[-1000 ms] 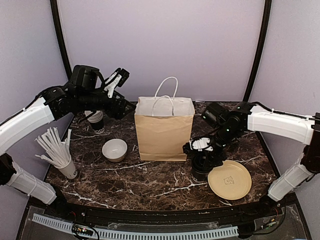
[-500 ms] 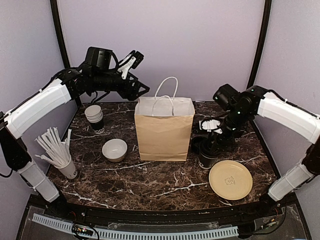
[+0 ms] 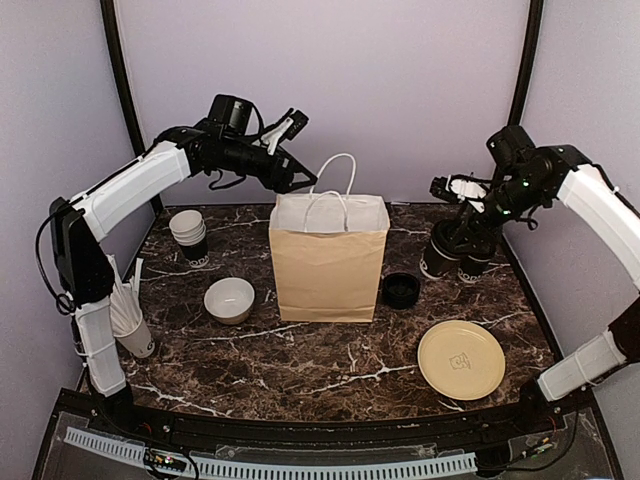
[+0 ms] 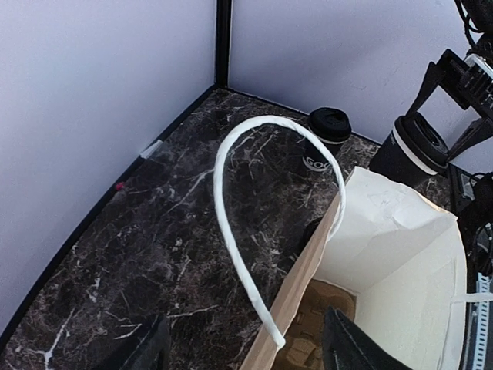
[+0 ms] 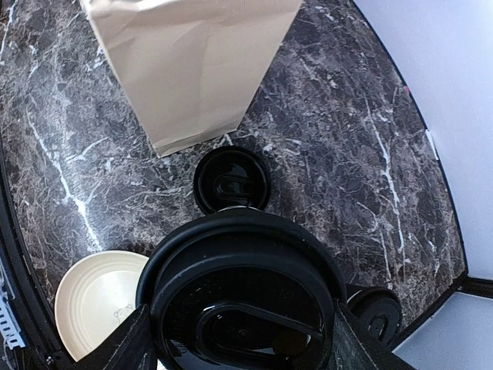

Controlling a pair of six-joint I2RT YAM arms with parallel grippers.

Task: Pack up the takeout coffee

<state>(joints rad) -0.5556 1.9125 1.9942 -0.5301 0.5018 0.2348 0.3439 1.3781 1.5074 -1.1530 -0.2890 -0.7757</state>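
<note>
My right gripper (image 3: 452, 232) is shut on a black lidded takeout coffee cup (image 3: 438, 258) and holds it above the table, right of the brown paper bag (image 3: 328, 262). The held cup's lid fills the right wrist view (image 5: 243, 308). The second lidded coffee cup (image 3: 480, 264) stands on the table just beside it and shows in the left wrist view (image 4: 330, 132). My left gripper (image 3: 300, 180) is open and empty over the bag's top left edge. Its fingers (image 4: 348, 348) straddle the bag wall by the white handle (image 4: 239, 223). A cardboard cup carrier (image 4: 320, 331) lies in the bag's bottom.
A low stack of black lids (image 3: 401, 290) sits right of the bag. A cream plate (image 3: 460, 360) lies front right. A white bowl (image 3: 229, 299), a lidless cup stack (image 3: 189, 237) and a cup of straws (image 3: 118, 305) are on the left.
My right gripper has lifted the cup from beside the plate and carried it up and to the back right. My left arm has swung right, to the bag's top.
</note>
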